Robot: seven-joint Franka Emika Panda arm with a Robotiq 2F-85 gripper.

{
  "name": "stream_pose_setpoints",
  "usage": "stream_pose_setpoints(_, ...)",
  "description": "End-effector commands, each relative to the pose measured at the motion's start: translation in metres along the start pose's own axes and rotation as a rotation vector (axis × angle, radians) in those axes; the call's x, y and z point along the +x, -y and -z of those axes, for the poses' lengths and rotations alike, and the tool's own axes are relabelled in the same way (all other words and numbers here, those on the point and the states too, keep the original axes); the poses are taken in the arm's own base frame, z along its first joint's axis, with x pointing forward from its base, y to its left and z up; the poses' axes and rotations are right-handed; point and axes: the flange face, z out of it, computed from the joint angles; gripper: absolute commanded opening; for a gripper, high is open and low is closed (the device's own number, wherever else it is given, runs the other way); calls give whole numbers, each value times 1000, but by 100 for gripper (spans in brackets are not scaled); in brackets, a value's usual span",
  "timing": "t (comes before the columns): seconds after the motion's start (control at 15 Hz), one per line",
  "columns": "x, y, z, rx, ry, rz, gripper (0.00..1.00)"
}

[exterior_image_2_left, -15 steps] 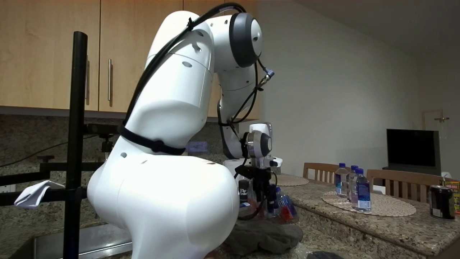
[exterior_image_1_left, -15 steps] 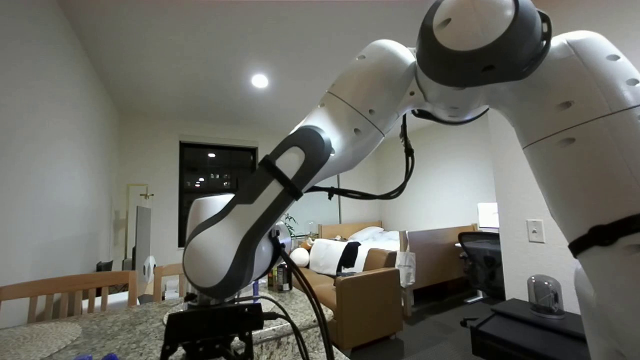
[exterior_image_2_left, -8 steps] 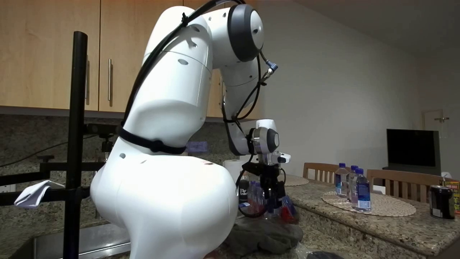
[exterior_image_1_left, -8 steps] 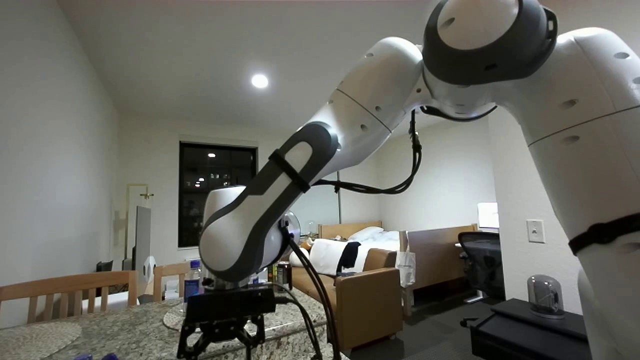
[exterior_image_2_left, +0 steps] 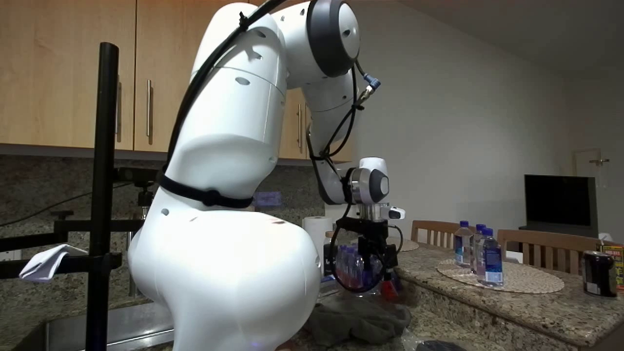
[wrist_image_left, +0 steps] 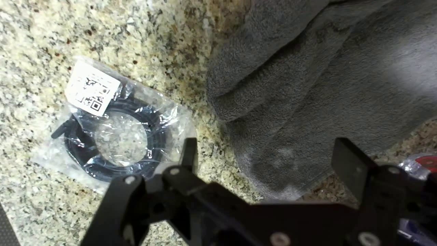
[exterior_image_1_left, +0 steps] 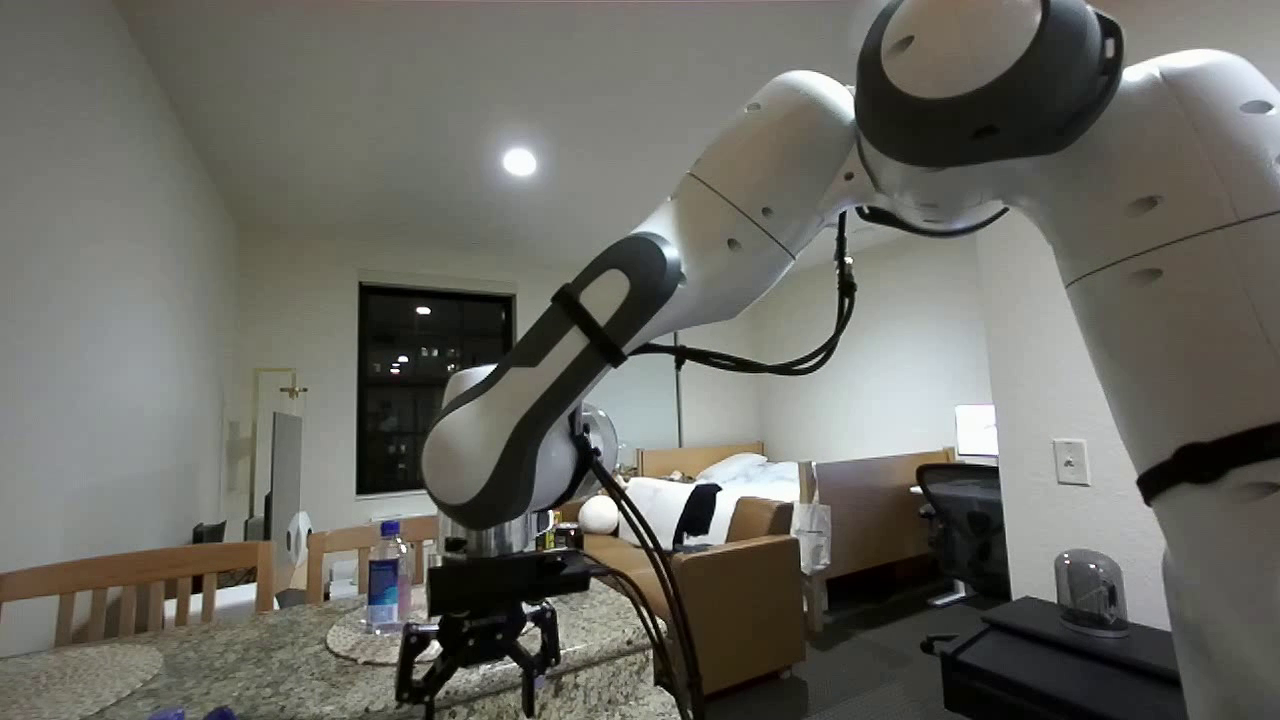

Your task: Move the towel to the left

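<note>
The towel is dark grey and lies crumpled on the granite counter. In an exterior view the towel (exterior_image_2_left: 358, 321) is low, in front of the arm's far end. In the wrist view the towel (wrist_image_left: 317, 89) fills the upper right, with folds on its left side and a corner pointing down between the fingers. My gripper (wrist_image_left: 266, 147) is open and empty above that corner, its left finger over bare granite and its right finger over the towel's edge. The gripper also shows in both exterior views (exterior_image_1_left: 480, 690) (exterior_image_2_left: 376, 273), pointing down, apart from the towel.
A clear plastic bag with a coiled black cable (wrist_image_left: 157, 126) lies left of the towel. Several bottles (exterior_image_2_left: 348, 265) stand behind the gripper. A raised granite ledge (exterior_image_2_left: 487, 312) carries more bottles (exterior_image_2_left: 492, 258) and a dark can (exterior_image_2_left: 598, 275). A steel sink (exterior_image_2_left: 141, 326) is at left.
My gripper has risen and moved to the right in both exterior views, farther from the towel. The towel lies in the same place. A bottle behind the gripper has come into sight.
</note>
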Motion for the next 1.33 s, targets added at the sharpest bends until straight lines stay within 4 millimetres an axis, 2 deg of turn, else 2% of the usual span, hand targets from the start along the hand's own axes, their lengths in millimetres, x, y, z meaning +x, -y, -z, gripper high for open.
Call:
stream_pose_setpoints(0.0, 1, -20, 10, 0, 45, 47, 100)
stream_pose_setpoints(0.6, 10, -57, 12, -45, 110, 82, 100)
stream_pose_setpoints(1.27, 18, -85, 16, -58, 135, 73, 100)
